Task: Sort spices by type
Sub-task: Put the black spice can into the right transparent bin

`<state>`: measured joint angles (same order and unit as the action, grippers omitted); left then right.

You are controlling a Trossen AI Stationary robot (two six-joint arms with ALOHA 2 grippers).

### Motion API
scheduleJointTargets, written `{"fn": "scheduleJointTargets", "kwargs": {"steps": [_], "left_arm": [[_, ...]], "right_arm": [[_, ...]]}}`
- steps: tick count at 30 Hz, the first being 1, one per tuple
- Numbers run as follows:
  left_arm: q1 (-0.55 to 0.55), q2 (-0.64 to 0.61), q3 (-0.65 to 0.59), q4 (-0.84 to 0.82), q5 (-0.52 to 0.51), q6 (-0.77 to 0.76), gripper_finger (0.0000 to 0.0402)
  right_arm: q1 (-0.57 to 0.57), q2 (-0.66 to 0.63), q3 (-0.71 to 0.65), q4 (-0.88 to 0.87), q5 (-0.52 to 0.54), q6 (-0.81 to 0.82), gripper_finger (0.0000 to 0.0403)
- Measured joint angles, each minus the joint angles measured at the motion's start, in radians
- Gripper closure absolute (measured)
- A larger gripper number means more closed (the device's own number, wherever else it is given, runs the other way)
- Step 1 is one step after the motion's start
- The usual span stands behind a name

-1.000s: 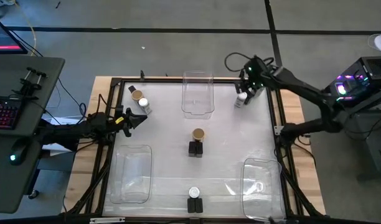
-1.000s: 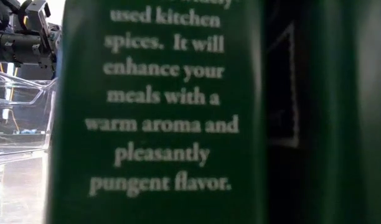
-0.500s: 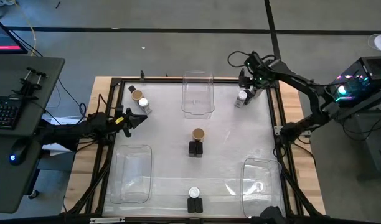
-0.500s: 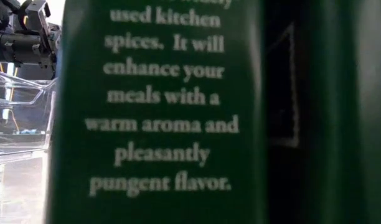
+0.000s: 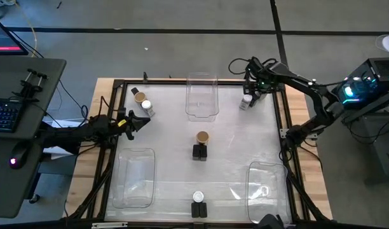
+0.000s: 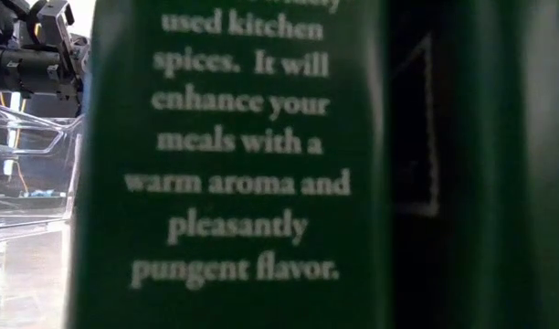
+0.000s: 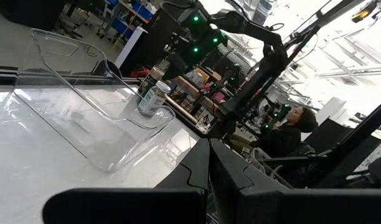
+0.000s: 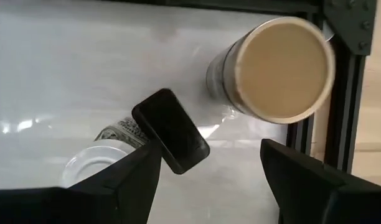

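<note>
right gripper (image 5: pixel 250 91): jaws spread, empty, hanging over the table's far right corner
under it: tan-lid jar (image 8: pixel 274 68), white-lid jar (image 8: pixel 96 167), black box (image 8: pixel 170 130), close together
left gripper (image 5: pixel 145 121): shut, empty, parked at left edge
far left: tan-lid and white-lid jars (image 5: pixel 143 103)
centre: tan-lid jar beside black box (image 5: pixel 201 145)
near edge: white-lid jar, black box (image 5: pixel 198 204)
clear bins (image 5: pixel 202 95): empty

floor (image 5: pixel 182 38): grey | desk (image 5: pixel 29 83): left, keyboard (image 5: pixel 5 116) | wooden table edge (image 5: pixel 300 108)
</note>
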<state>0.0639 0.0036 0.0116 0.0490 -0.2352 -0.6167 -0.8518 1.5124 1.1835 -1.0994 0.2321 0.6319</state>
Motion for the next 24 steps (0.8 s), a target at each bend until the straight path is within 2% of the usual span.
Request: {"fn": "scheduleJointTargets", "kwargs": {"steps": [10, 13, 17, 24], "left_arm": [[0.000, 0.000, 0.000, 0.000, 0.000, 0.000, 0.0402], [0.000, 0.000, 0.000, 0.000, 0.000, 0.000, 0.0401], [0.000, 0.000, 0.000, 0.000, 0.000, 0.000, 0.0402], [0.000, 0.000, 0.000, 0.000, 0.000, 0.000, 0.0402]], "right_arm": [[0.084, 0.047, 0.000, 0.044, -0.055, -0.013, 0.0133], [0.105, 0.047, 0.000, 0.056, -0.023, -0.028, 0.0133], [0.089, 0.047, -0.001, 0.052, 0.023, -0.051, 0.0133], [0.032, 0.079, -0.001, 0.056, -0.004, -0.151, 0.0133]]}}
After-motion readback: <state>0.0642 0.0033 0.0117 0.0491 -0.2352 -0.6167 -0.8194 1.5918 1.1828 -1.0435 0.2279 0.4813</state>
